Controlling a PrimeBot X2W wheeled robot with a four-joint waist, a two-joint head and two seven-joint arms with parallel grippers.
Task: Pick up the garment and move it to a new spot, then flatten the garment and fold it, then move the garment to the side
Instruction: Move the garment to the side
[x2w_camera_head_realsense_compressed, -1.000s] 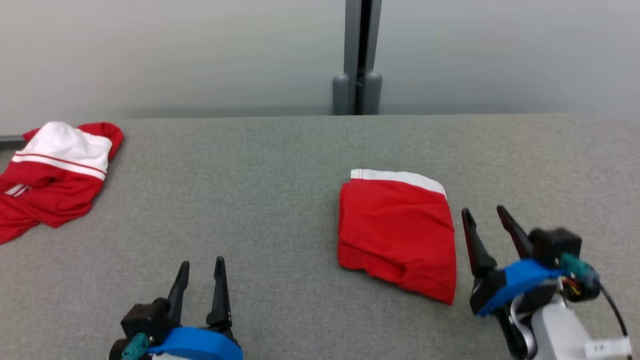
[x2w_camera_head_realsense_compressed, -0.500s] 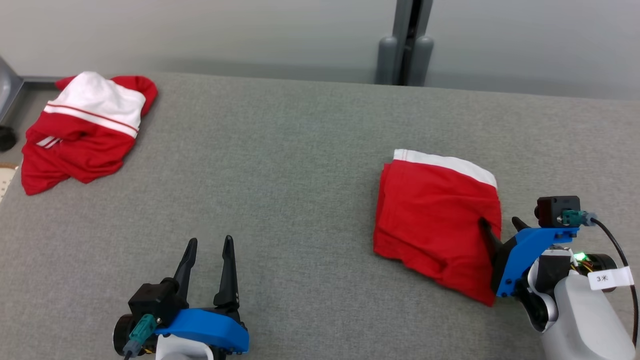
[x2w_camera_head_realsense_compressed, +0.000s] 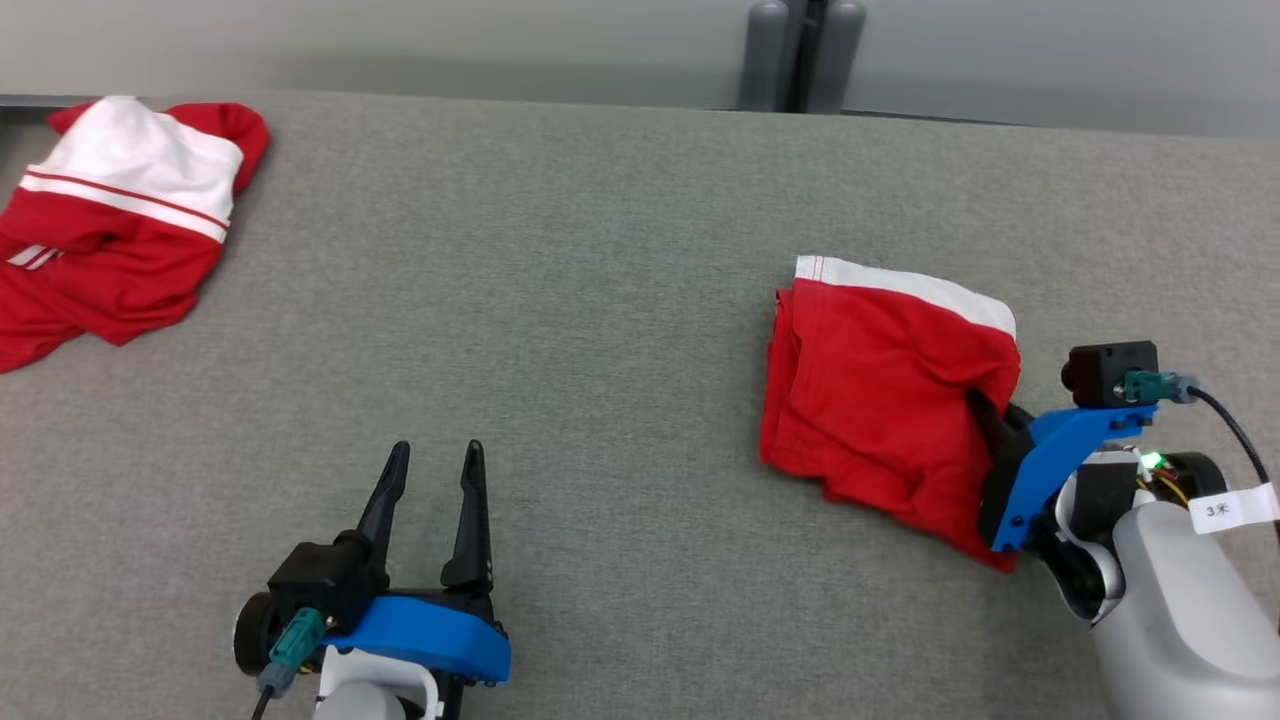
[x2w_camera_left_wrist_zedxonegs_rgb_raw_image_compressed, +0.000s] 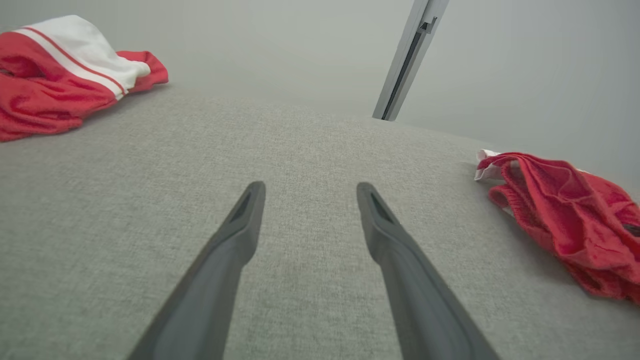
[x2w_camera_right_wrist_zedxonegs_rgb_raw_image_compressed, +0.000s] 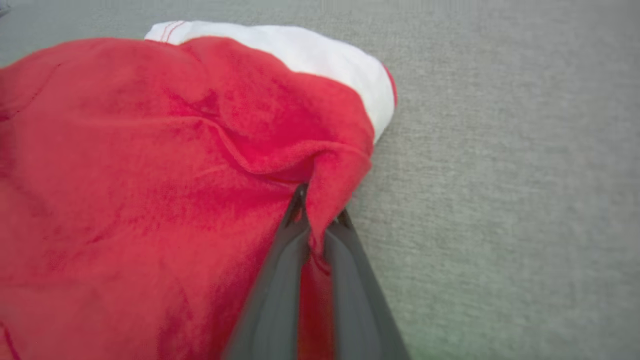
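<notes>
ok so right end effector (x2w_camera_right_wrist_zedxonegs_rgb_raw_image_compressed: 320, 207) was clamped on pinch of cloth at near edge of folded red shorts (x2w_camera_head_realsense_compressed: 880, 400). Rest of shorts lay ahead and left of it on grey desk (x2w_camera_head_realsense_compressed: 560, 300).

Tip imo: slide low and slow, thin pinch could let fold fall open.

left end effector (x2w_camera_head_realsense_compressed: 432, 455) sat spread wide, empty, shorts well off to its right.

Couldn't tell how many layers were caught. Crumpled red-and-white garment (x2w_camera_head_realsense_compressed: 110, 230), far to its left, was cut off at frame edge.
</notes>
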